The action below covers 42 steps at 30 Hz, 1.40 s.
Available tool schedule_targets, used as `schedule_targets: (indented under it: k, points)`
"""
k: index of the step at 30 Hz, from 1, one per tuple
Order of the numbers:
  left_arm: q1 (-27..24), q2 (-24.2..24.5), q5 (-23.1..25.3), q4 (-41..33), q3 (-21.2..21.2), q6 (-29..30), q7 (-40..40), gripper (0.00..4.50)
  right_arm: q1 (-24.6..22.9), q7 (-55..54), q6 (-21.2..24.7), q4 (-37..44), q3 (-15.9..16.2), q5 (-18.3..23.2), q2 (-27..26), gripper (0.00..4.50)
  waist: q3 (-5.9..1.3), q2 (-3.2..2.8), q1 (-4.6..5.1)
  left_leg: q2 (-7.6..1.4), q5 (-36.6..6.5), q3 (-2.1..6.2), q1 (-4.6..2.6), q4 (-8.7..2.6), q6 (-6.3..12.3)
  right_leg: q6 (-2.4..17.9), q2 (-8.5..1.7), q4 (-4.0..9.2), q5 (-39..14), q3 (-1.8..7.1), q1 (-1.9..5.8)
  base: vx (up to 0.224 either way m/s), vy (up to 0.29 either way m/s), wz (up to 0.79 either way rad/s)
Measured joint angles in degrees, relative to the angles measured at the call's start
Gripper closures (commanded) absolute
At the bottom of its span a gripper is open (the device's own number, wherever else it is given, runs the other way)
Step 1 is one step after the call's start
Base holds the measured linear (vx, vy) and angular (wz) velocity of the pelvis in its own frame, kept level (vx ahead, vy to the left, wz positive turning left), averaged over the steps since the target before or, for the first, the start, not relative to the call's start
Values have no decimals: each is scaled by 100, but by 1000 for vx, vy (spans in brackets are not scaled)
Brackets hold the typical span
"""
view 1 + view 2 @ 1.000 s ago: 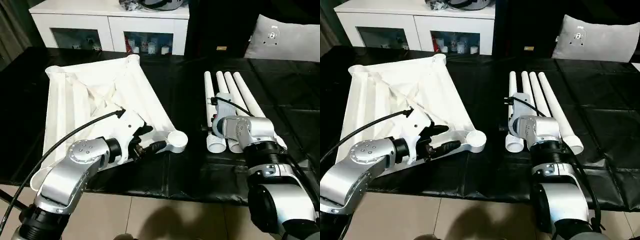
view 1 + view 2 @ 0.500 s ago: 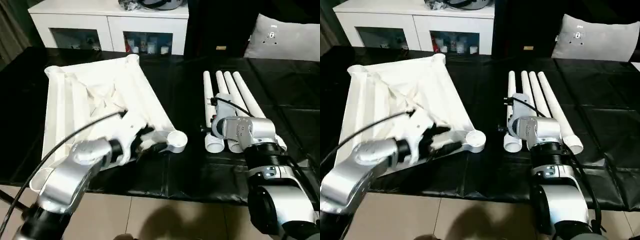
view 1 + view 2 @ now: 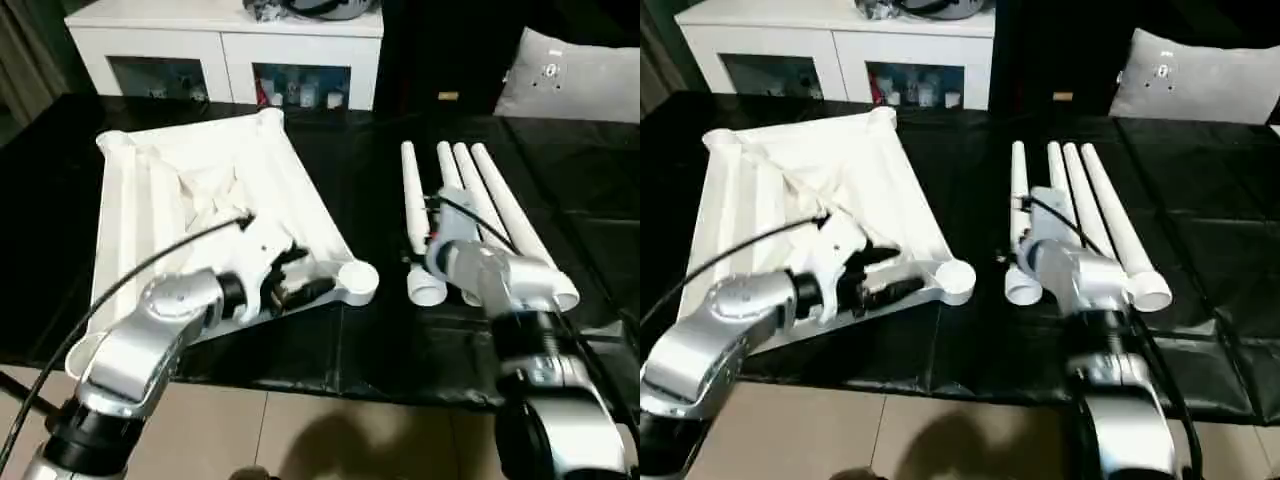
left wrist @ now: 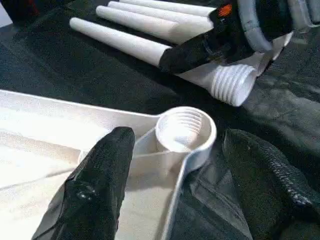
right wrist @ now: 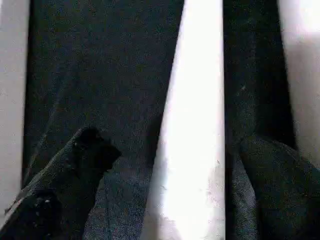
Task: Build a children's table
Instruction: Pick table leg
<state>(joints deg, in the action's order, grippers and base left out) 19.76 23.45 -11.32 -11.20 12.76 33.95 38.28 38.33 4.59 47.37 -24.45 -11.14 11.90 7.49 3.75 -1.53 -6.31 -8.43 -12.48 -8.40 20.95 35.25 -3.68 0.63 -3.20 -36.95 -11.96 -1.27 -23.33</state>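
— Why is the white plastic table top (image 3: 200,210) lying ribbed side up on the black sheet (image 3: 370,200)?

— So its round threaded corner socket (image 4: 184,131) is facing up. The left gripper (image 4: 195,175) is straddling that corner, jaws apart.

— And the right gripper (image 5: 170,185)?

— It is hanging wide open around one long white tapered leg (image 5: 197,125), not gripping it yet.

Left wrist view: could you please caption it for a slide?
Left gripper open around the tabletop's corner socket, four legs lying beyond.
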Motion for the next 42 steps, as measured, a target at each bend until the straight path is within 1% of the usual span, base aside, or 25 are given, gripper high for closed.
schedule_targets:
  k: [1, 4, 5, 8, 9, 10, 12, 14, 16, 19, 20, 22, 23, 25, 26, 29, 31, 32, 37, 41, 42]
  points:
    - [60, -52, 35, 95, 4, -117, -39, 132, -98, 112, -20, 219, -83, 126, -7, 18, 1, -3, -4, -2, 0, 1, 1, 0, 0, 0, 0, 1, 0, -4, 0, 0, 0, 0]
    - [116, -194, 45, 207, -18, -253, -184, 132, -255, 342, -79, 612, -158, 349, -3, 18, -4, -14, -6, -2, 0, 1, 2, 0, 0, 0, 0, 3, 0, -4, 0, 0, 0, 0]
    - [120, -221, 44, 230, -24, -264, -221, 132, -285, 414, -97, 685, -153, 371, 5, 18, -4, -14, -5, -2, 0, 1, 2, 0, 1, 0, 0, 2, 0, -4, 0, 0, 0, 0]
    - [122, -236, 35, 267, -44, -270, -226, 130, -349, 608, -82, 872, -99, 428, 68, 39, -4, -15, -7, -3, 0, 1, 2, 0, 0, 0, 0, 2, 0, -6, 0, 0, 0, 0]
    - [122, -236, 39, 271, -43, -277, -222, 130, -349, 604, -16, 879, -95, 429, 71, 46, -4, -15, -9, -3, 0, 1, 1, 0, 0, 0, 0, 2, 0, -6, 0, 0, 0, 0]
    - [121, -235, 40, 270, -43, -282, -218, 130, -348, 571, 147, 879, -96, 439, 63, 65, -4, -13, -9, -4, 0, 1, 2, 0, 0, 0, 0, 2, 0, -6, 1, 0, 0, 0]
    - [118, -234, 39, 269, -43, -282, -216, 130, -346, 508, 357, 874, -95, 450, 43, 65, -4, -13, -11, -3, 0, 1, 2, 0, 0, 0, 0, 2, 0, -6, 0, 0, 0, 0]
    - [115, -226, 39, 268, -43, -283, -216, 130, -317, 435, 467, 873, -98, 456, 26, 92, -4, -14, -13, -4, 0, 1, 3, 0, 0, 0, 0, 2, 0, -6, 0, 0, 0, 0]
    - [114, -204, 43, 268, -42, -284, -220, 130, -212, 333, 588, 874, -95, 447, 11, 100, -3, -9, -9, -4, 0, 1, 3, 0, 0, 0, 0, 2, 0, -7, -1, 0, 0, 0]
    - [114, -202, 43, 267, -42, -283, -220, 130, -151, 241, 593, 874, -51, 366, 20, 127, -3, -9, -19, -5, 0, 1, 6, 0, 0, 0, 0, 4, 0, -8, -1, 0, 0, 0]
    - [113, -197, 44, 267, -42, -283, -220, 130, -151, 198, 592, 864, -25, 315, 32, 145, -2, -8, -19, -5, 0, 1, 7, 0, 0, 0, 0, 5, 0, -8, -1, 0, 0, 0]
    - [106, -164, 44, 263, -42, -283, -216, 130, -151, 87, 557, 846, 152, 97, 125, 145, -2, -8, -30, -5, 0, 1, 8, 0, 0, 0, 0, 7, 0, -9, -1, 0, 0, 0]
    - [100, -143, 44, 261, -43, -282, -216, 130, -151, 79, 483, 842, 219, 36, 179, 145, -2, -8, -31, -5, 0, 1, 8, 0, 0, 0, -1, 7, 0, -10, -2, 0, 0, 0]
    - [84, -131, 44, 256, -44, -281, -214, 130, -137, 87, 156, 836, 272, -61, 232, 145, -1, -6, -29, -5, 0, 0, 10, 0, 0, 0, -1, 7, 0, -9, -3, 0, 0, 0]
    - [77, -131, 44, 255, -43, -280, -214, 130, -92, 77, 103, 817, 253, -54, 223, 120, -1, -6, -28, -5, 0, 0, 10, 0, 0, 0, -1, 7, 0, -10, -3, 0, 0, 0]
    - [75, -139, 43, 245, -41, -278, -216, 130, 60, -5, 106, 772, 141, -31, 221, 107, -1, -5, -14, -6, 0, 0, 10, 0, 0, 0, -1, 6, 0, -10, -4, 0, 0, 0]
    - [71, -139, 43, 240, -41, -271, -218, 130, 119, -77, 136, 660, 128, -49, 231, 78, 0, 4, -14, -7, 0, 0, 10, 0, 0, 0, -1, 6, 0, -12, -4, 0, 0, 0]
    - [69, -139, 41, 238, -41, -268, -218, 130, 143, -95, 157, 591, 131, -56, 231, 78, 1, 7, -13, -7, 0, 0, 10, 0, 0, 0, -1, 5, 0, -12, -4, 0, 0, 0]
    - [29, -134, 42, 189, -37, -263, -220, 130, 292, -194, 370, 236, 177, -155, 234, 31, 3, 18, -18, -8, 0, 0, 10, 0, 1, 0, -1, 6, 0, -15, -4, 0, 0, 0]
    - [20, -125, 35, 164, -36, -220, -208, 130, 490, -300, 510, -53, 151, -151, 220, 4, 4, 20, -15, -8, 1, 0, 10, 0, 0, 0, -1, 6, 0, -15, -4, 0, 0, 0]
    - [18, -122, 30, 149, -36, -209, -201, 130, 553, -317, 520, -133, 145, -151, 220, 4, 4, 20, -15, -8, 1, 0, 10, 0, 0, 0, -1, 5, 0, -16, -4, 0, 0, 0]
